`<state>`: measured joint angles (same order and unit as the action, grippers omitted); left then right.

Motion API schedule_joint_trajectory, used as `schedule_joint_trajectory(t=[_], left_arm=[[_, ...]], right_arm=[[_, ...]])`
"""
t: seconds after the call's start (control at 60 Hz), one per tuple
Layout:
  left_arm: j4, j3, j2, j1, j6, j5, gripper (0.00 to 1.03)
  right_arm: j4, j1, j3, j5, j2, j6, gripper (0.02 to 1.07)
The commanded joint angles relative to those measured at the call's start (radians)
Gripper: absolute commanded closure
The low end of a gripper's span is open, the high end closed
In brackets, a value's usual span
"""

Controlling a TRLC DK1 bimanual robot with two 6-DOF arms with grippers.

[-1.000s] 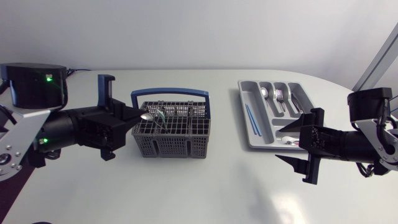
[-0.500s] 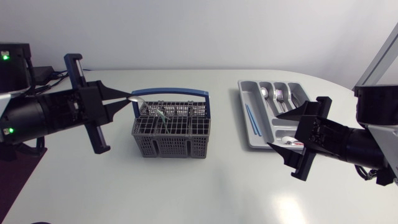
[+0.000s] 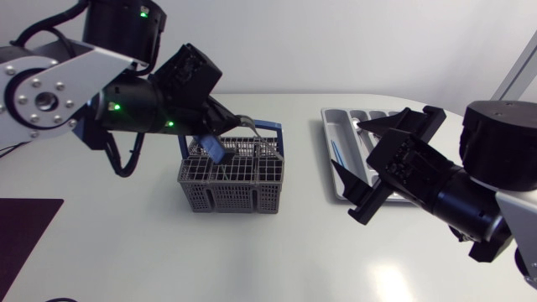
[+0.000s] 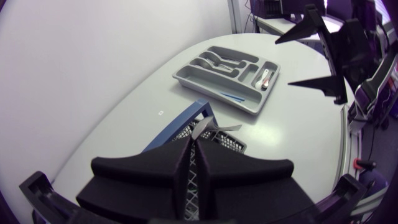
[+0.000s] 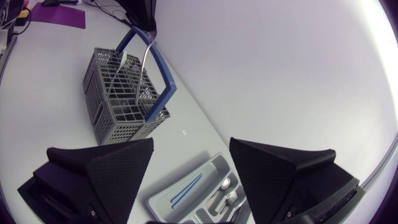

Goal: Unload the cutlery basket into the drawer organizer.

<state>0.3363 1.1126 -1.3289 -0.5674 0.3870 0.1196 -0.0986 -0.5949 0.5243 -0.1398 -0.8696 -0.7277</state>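
Spoon (image 5: 144, 68): it hangs over the basket (image 3: 226, 197), pinched at its upper end by the left gripper (image 4: 194, 140). From the right wrist view its lower end reaches about to the basket's rim, and I cannot tell whether it is wholly out of its compartment.
Basket: it stands near the table's middle, just where it stood a second ago, with its handle (image 3: 268, 126) upright.
Left arm (image 3: 50, 92): a second ago it lay low beside the basket with the gripper at the rim. Now it is swung up and across, and the gripper sits above the handle.
Left gripper: the fingers are closed narrow on the spoon, which sticks out ahead between them.
Right arm (image 3: 495, 168): half a second ago it sat low at the organizer's near end. Now it is raised over that end.
Right gripper (image 5: 191, 142): the fingers are spread wide with nothing between them.
Organizer (image 4: 205, 88): it is well apart from the basket, on the right arm's side. Some cutlery already lies in its compartments and blue sticks (image 4: 231, 96) lie in the long side one, none of it moved.
Meaning: the pick looks done and the lift is under way. To my eye the carry over to the organizer comes next.
Watch for: the raised right gripper hangs over the organizer, so the two arms may crowd each other there. The spoon dangles from one end and could swing or catch the handle on the way out.
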Motion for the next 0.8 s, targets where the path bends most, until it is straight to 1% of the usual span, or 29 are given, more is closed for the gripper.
schedule_joint_trajectory(t=[0.0,0.133,0.233,0.283,0.35,0.55,0.633,0.7,0.783], left_arm=[[0.013,0.062,-0.049,-0.009,-0.146,0.025,0.97],[0.007,0.099,-0.108,-0.026,-0.27,0.072,0.97],[0.004,0.131,-0.148,-0.025,-0.347,0.12,0.97],[0.001,0.148,-0.168,-0.02,-0.384,0.157,0.97],[0.001,0.168,-0.191,-0.011,-0.427,0.19,0.98],[-0.026,0.196,-0.22,0.001,-0.514,0.206,0.98],[-0.025,0.214,-0.245,0.015,-0.562,0.229,0.98],[-0.002,0.236,-0.271,0.029,-0.591,0.27,0.99],[0.015,0.25,-0.294,0.034,-0.606,0.287,0.99]], right_arm=[[-0.039,-0.034,0.0,-0.034,-0.032,0.059,0.21],[-0.108,-0.069,-0.012,-0.066,-0.086,0.094,0.22],[-0.171,-0.089,-0.02,-0.09,-0.126,0.113,0.22],[-0.196,-0.098,-0.02,-0.098,-0.151,0.125,0.22],[-0.231,-0.114,-0.023,-0.11,-0.184,0.132,0.29],[-0.302,-0.141,-0.023,-0.132,-0.261,0.157,0.31],[-0.346,-0.149,-0.023,-0.156,-0.289,0.151,0.4],[-0.386,-0.16,-0.021,-0.187,-0.312,0.125,0.47],[-0.421,-0.167,-0.014,-0.215,-0.344,0.097,0.48]])
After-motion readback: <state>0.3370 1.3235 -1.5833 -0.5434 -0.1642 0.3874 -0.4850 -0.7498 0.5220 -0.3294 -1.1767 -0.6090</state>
